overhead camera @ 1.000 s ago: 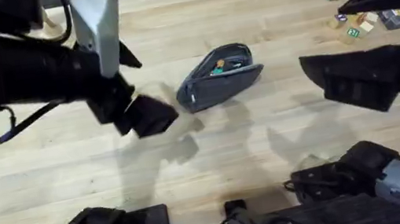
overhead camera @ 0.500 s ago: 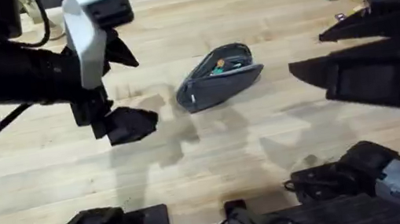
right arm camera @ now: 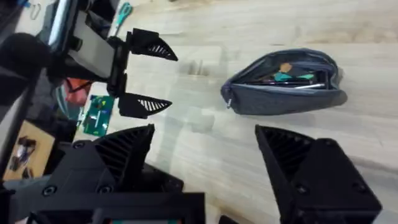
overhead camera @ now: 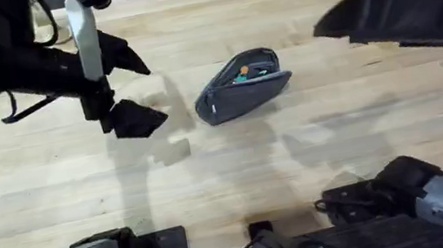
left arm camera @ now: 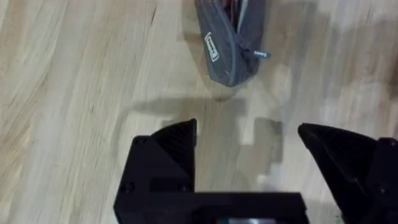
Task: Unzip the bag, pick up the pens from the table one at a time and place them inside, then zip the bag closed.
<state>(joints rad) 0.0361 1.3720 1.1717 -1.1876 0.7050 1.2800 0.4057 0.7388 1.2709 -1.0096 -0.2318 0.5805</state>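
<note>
The bag [overhead camera: 242, 84] lies unzipped, pens inside, beyond your spread, empty left gripper [overhead camera: 124, 93] and right gripper [right arm camera: 208, 149], awaiting zipping.

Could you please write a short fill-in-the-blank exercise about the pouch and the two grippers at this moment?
1. The zipper of the bag is ___.
2. The bag lies on the ___.
3. The fingers of the left gripper are ___.
4. The right gripper holds ___.

Missing words: open; table; open; nothing.
</note>
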